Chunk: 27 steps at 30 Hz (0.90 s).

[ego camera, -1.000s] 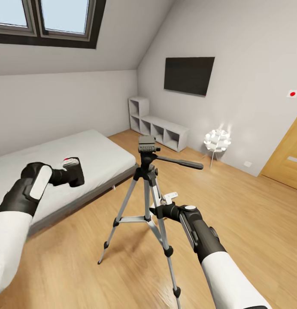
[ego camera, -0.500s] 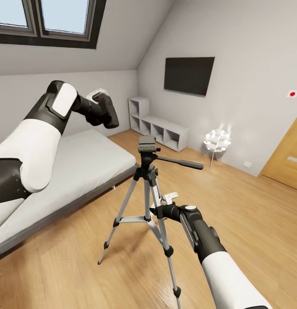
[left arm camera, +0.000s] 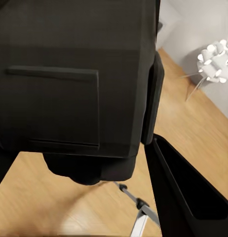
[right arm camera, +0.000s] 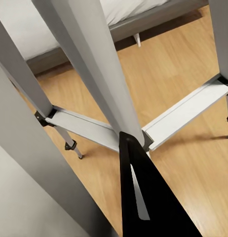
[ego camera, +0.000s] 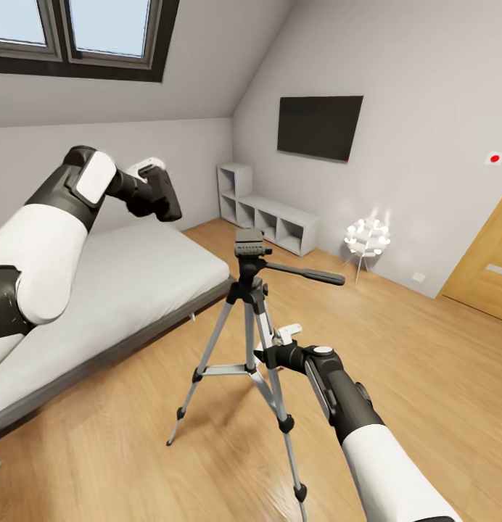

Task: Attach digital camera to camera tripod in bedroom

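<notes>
While hidden overhead, left fingers [left arm camera: 185, 192] clamped on digital camera [left arm camera: 74, 79] up close; right fingers [right arm camera: 143, 197] around tripod leg [right arm camera: 89, 59].

The camera [ego camera: 158, 193] is black. The tripod [ego camera: 247, 341] has silver legs, black joints and feet, and a black head and handle. Both arms are white with black forearms. The floor [ego camera: 410, 348] is light wood with a plank pattern, the bed [ego camera: 128, 268] white on a grey frame, the TV [ego camera: 318, 127] black, the shelves [ego camera: 269, 214] white, the door [ego camera: 490, 268] honey-brown.
</notes>
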Motion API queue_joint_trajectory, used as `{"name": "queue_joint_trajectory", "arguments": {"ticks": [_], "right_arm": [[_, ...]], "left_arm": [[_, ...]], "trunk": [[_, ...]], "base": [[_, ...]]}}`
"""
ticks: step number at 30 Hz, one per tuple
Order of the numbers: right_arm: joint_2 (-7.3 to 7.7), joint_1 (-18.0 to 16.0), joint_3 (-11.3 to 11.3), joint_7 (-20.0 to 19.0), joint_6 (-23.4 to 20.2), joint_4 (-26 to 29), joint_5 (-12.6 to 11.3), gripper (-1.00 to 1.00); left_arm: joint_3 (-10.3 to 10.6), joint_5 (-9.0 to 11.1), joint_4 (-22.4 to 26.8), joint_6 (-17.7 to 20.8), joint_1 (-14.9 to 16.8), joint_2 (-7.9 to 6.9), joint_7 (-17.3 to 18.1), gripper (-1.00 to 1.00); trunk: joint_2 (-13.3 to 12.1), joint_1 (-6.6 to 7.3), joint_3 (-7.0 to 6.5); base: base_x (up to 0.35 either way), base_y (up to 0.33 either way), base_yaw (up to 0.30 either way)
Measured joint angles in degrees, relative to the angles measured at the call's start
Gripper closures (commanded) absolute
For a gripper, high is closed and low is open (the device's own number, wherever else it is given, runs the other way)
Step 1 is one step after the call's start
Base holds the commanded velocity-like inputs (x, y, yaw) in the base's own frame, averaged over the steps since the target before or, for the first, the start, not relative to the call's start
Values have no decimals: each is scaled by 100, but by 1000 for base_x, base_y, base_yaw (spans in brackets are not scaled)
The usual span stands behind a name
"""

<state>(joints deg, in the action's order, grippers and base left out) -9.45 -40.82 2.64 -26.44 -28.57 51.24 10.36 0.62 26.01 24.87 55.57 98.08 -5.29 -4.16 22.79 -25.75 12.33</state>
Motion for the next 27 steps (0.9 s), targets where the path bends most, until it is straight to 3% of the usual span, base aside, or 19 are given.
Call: {"name": "queue_joint_trajectory", "arguments": {"ticks": [4, 15, 26, 27], "right_arm": [[7, 0, 0, 0, 0, -1, -8, 100], [11, 0, -1, 0, 5, -9, -14, 100], [8, 0, 7, 5, 9, -9, -14, 100], [3, -2, -3, 7, 8, -8, -9, 100]], "left_arm": [[-2, 49, -15, -124, -132, -132, 72, 100], [330, -498, 333, -465, -125, -487, 272, 100], [691, -660, 688, -818, -119, -520, 482, 100], [770, -2666, 1031, -903, -115, -510, 1652, 100]], "trunk": [[0, 0, 0], [1, 1, -1], [1, 1, -1], [0, 0, -1]], "base": [[0, 0, 0], [0, 0, 0], [0, 0, 0], [0, 0, 0]]}}
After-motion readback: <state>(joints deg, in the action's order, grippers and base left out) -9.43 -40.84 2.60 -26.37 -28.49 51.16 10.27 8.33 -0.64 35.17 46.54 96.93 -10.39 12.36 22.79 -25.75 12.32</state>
